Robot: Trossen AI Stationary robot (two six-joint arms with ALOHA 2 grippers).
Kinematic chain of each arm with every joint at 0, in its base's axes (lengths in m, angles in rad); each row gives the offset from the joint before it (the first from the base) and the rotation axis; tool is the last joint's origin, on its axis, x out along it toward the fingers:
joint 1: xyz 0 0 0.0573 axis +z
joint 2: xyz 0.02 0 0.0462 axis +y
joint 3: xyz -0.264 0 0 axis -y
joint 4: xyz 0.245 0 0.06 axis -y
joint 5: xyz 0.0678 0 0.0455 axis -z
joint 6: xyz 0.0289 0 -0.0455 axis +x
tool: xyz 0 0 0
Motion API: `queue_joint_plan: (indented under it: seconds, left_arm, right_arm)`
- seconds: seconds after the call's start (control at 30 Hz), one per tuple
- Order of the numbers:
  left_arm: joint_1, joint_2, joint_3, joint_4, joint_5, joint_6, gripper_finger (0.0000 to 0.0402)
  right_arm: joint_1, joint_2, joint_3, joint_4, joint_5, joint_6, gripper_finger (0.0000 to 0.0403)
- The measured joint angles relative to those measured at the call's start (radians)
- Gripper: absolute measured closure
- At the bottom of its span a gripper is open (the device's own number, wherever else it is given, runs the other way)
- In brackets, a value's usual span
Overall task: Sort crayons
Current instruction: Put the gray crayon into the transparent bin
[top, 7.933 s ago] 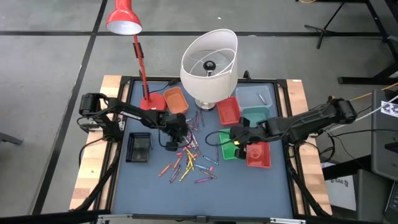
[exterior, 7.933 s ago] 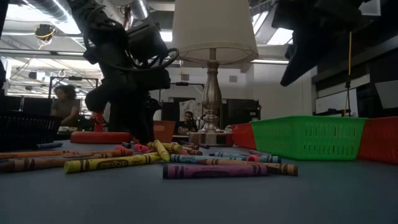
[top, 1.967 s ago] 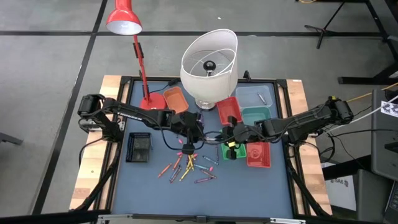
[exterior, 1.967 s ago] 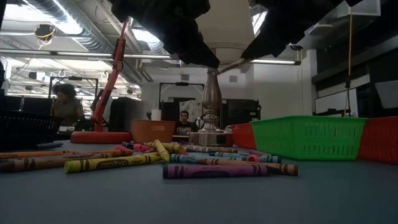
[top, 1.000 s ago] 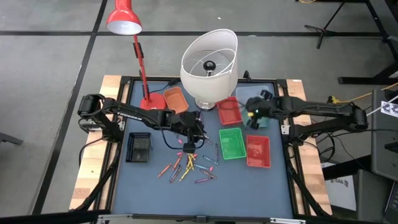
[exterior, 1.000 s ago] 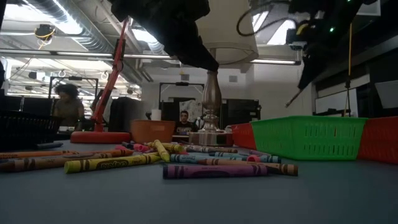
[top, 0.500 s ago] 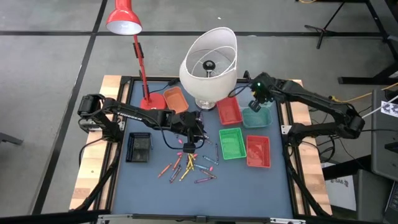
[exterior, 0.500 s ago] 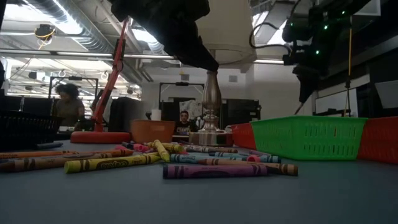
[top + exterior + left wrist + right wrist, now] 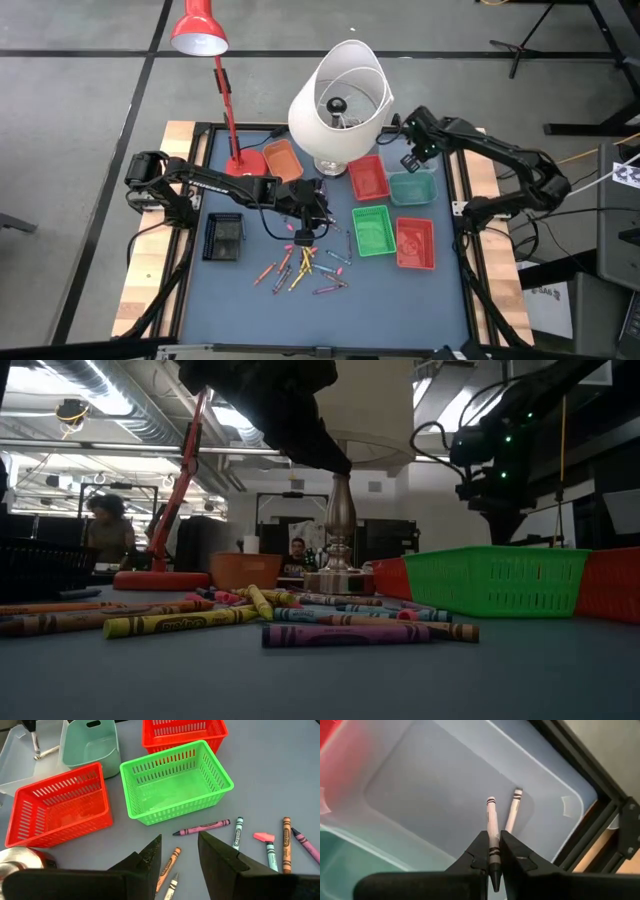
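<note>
Two arms are in my views. My right gripper (image 9: 492, 854) is clenched on a grey crayon (image 9: 492, 831), pinched between its fingertips and sticking out ahead of them. It hangs over the clear plastic bin (image 9: 445, 790) at the far right corner of the table, and a second grey crayon (image 9: 511, 810) already lies on that bin's floor, just beside the held one as my wrist camera sees it. From above, the right gripper (image 9: 412, 160) sits just right of the white table lamp (image 9: 341, 95), whose shade is tilted.

My left gripper (image 9: 179, 851) has its fingers spread and holds nothing. It hovers in front of the lamp over the far edge of the crayon pile (image 9: 303, 262), with an orange crayon (image 9: 167, 865) and a white one below it. The loose crayons lie scattered on the blue mat in front of the lamp, left of the green basket (image 9: 374, 229).

Right of the lamp stand a red basket (image 9: 368, 177) and a teal tub (image 9: 412, 186); another red basket (image 9: 415, 243) sits beside the green one. An orange tray (image 9: 282, 159) lies left of the lamp, near the red desk lamp (image 9: 198, 30).
</note>
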Motion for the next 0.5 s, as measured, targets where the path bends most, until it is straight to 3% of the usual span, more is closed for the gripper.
queue_joint_plan:
  seconds: [0.5]
  left_arm:
    - [0.004,0.0,0.0,-0.005,-0.003,0.005,0.0289]
  right_arm:
    - [0.001,0.039,0.0,0.009,0.0,0.0,0.0377]
